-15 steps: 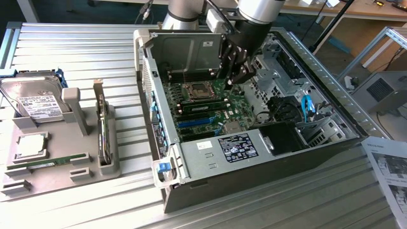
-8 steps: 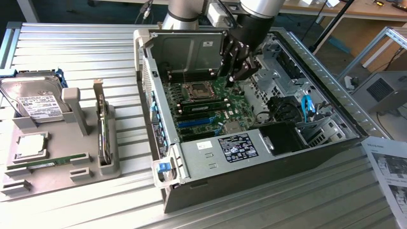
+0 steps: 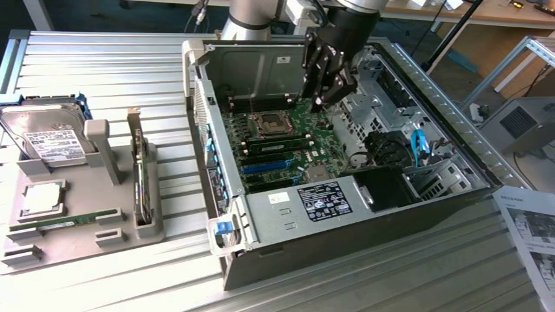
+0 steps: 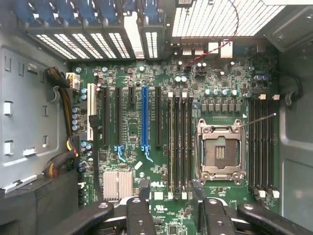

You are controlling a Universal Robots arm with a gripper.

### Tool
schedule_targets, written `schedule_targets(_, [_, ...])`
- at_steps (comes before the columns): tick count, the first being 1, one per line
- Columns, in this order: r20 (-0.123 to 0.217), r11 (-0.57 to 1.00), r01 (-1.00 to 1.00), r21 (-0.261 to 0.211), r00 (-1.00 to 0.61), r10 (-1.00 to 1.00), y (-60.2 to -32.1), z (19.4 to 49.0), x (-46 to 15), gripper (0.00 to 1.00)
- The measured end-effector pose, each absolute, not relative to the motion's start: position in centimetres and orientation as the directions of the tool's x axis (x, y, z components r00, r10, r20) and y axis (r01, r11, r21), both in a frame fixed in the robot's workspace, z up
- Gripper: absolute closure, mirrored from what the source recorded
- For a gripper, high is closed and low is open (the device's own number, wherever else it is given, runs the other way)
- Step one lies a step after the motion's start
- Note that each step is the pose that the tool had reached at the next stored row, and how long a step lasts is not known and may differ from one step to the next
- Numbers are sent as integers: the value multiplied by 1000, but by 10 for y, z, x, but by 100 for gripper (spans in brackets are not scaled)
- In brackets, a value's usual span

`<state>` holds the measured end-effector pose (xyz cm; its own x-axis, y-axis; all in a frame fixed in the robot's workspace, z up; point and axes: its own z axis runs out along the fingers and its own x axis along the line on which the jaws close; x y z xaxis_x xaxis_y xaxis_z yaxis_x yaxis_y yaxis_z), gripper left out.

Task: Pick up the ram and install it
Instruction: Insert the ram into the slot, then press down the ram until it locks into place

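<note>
Gripper (image 3: 334, 93) — jaws part open — hangs above the motherboard (image 3: 302, 125) inside the case (image 3: 277, 224).

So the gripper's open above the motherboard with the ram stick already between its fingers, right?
Not quite: the gripper is open above the motherboard, but it is empty. The exterior view shows the ram stick lying on the grey tray at that view's left.

Exterior view looks obliquely down from afar; wrist view faces the shared motherboard (image 3: 299, 127) (image 4: 129, 129) closely, head-on.
</note>
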<state>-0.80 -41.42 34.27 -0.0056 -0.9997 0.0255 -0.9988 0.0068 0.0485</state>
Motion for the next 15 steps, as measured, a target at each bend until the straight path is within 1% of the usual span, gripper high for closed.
schedule_targets(3, [27, 7, -999, 48, -6, -1000, -414, 347, -8, 56])
schedule_targets(15, [27, 7, -999, 48, -6, -1000, -414, 347, -8, 56])
